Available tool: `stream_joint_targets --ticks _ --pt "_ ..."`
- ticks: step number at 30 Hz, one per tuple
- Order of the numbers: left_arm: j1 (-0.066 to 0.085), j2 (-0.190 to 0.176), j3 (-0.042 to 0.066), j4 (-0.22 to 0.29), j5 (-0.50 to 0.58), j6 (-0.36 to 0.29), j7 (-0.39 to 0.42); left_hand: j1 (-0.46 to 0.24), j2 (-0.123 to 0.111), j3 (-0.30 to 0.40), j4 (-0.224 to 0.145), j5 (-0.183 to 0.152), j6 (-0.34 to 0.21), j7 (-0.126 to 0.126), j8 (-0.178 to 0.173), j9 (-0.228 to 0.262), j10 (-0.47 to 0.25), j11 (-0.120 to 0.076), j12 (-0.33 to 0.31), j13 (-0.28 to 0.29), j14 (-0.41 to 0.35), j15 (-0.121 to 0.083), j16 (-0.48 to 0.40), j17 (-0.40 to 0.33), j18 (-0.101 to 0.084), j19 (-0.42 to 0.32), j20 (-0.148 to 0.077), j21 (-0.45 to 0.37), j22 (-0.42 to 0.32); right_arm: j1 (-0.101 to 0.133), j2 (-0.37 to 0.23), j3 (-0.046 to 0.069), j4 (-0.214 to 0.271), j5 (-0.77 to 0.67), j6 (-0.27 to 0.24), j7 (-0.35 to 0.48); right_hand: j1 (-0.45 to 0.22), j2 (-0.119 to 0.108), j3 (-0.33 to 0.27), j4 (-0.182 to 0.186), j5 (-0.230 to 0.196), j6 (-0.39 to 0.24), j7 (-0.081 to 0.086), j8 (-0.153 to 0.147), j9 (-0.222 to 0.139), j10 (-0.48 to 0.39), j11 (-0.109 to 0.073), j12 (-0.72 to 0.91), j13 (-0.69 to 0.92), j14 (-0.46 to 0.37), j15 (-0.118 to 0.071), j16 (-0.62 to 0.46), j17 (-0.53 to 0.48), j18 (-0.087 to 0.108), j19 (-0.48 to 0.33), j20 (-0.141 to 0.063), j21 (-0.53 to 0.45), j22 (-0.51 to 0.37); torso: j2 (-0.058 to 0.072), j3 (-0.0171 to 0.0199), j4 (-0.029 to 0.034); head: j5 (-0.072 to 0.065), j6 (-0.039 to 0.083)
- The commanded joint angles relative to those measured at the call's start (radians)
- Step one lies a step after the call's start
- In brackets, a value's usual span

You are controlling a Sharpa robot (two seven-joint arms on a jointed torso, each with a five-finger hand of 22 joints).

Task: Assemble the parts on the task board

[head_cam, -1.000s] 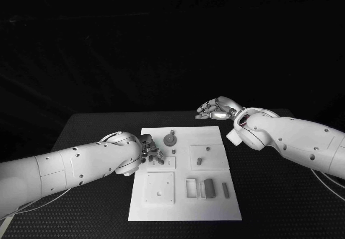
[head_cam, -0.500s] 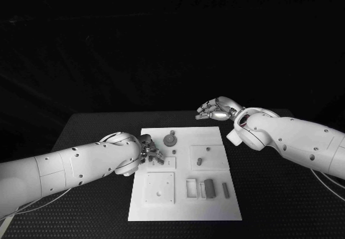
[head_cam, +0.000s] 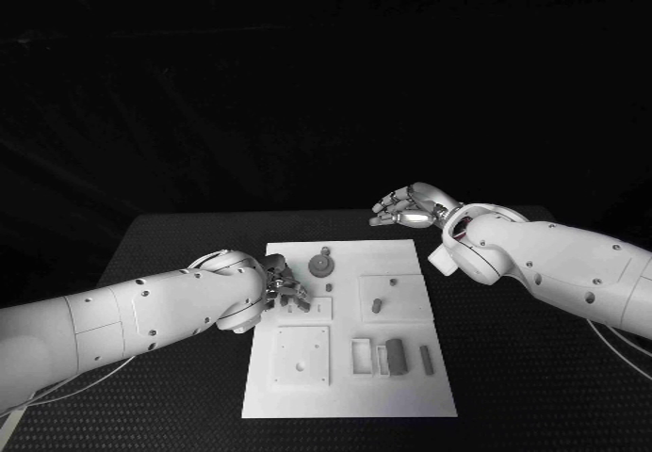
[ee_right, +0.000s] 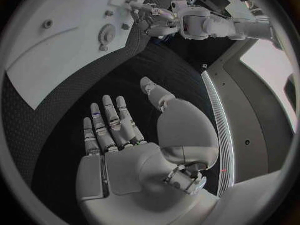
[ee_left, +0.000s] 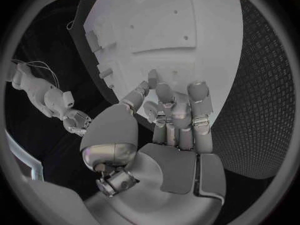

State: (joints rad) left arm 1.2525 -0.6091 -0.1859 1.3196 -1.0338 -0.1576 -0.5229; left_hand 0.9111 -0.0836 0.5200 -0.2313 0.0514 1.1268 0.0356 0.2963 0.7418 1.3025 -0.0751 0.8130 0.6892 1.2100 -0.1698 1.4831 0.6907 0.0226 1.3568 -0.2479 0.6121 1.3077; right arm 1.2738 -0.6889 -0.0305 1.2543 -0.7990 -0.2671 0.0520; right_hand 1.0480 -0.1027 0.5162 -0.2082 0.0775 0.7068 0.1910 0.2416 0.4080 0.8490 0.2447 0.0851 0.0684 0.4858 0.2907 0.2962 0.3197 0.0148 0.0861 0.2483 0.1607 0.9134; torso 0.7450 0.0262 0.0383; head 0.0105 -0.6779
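Our left hand [head_cam: 283, 290] sits at the task board's [head_cam: 408, 381] left edge, fingers curled on a small part we cannot confirm held, while our right hand [head_cam: 412, 207] waits wide behind it over the bench [head_cam: 163, 245].

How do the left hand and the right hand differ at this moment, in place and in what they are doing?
The left hand is down at the task board, at its left edge; the right hand is raised over the black table beyond the board's far right corner. The left hand's fingers are bent down over the board; the right hand's fingers are spread, holding nothing. Whether the left hand holds a part cannot be told. Both are silver hands on white arms.
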Motion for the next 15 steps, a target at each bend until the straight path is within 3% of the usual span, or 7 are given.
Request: stream_joint_targets --ticks 1,9,15 --pt "0.000 0.001 0.001 0.001 0.009 0.005 0.010 -0.002 -0.014 -0.002 0.009 -0.003 0.005 0.000 -0.006 -0.001 0.002 0.000 0.004 -0.002 0.006 -0.013 -0.007 -0.001 0.024 0.008 -0.003 -0.007 0.011 0.000 0.000 0.000 0.001 -0.002 0.011 0.005 -0.009 -0.002 0.000 0.005 0.002 -0.006 0.054 0.004 -0.001 0.001 0.001 -0.005 0.000 -0.008 0.002 -0.005 -0.001 -0.015 -0.004 0.000 -0.003 0.001 0.000 0.0004 0.0005 -0.001 -0.001" --pt "0.000 0.001 0.001 0.002 0.009 0.007 0.010 -0.015 -0.035 -0.009 0.017 -0.003 0.005 0.000 -0.008 -0.001 0.001 0.000 0.004 -0.002 0.006 -0.013 -0.007 -0.002 0.024 0.009 -0.003 -0.009 0.012 0.000 -0.001 0.000 0.001 -0.002 0.012 0.005 -0.009 -0.002 0.000 0.006 0.002 -0.006 0.054 0.004 -0.001 0.001 0.001 -0.005 0.000 -0.009 0.002 -0.005 -0.001 -0.015 -0.004 0.000 -0.004 -0.002 0.000 0.0002 0.0003 -0.001 -0.001" --pt "0.000 0.001 0.001 0.001 0.009 0.009 0.008 -0.025 -0.025 -0.039 0.001 0.001 0.006 0.000 -0.011 -0.002 0.000 -0.001 0.004 -0.004 0.006 -0.014 -0.008 -0.002 0.024 0.007 -0.004 -0.011 0.014 0.000 -0.001 0.000 0.002 -0.002 0.013 0.004 -0.009 -0.002 0.000 0.006 0.002 -0.006 0.054 0.004 -0.002 0.001 0.001 -0.005 0.000 -0.009 0.002 -0.005 -0.002 -0.015 -0.004 0.000 -0.004 -0.003 0.000 0.0000 0.0004 -0.001 -0.002"
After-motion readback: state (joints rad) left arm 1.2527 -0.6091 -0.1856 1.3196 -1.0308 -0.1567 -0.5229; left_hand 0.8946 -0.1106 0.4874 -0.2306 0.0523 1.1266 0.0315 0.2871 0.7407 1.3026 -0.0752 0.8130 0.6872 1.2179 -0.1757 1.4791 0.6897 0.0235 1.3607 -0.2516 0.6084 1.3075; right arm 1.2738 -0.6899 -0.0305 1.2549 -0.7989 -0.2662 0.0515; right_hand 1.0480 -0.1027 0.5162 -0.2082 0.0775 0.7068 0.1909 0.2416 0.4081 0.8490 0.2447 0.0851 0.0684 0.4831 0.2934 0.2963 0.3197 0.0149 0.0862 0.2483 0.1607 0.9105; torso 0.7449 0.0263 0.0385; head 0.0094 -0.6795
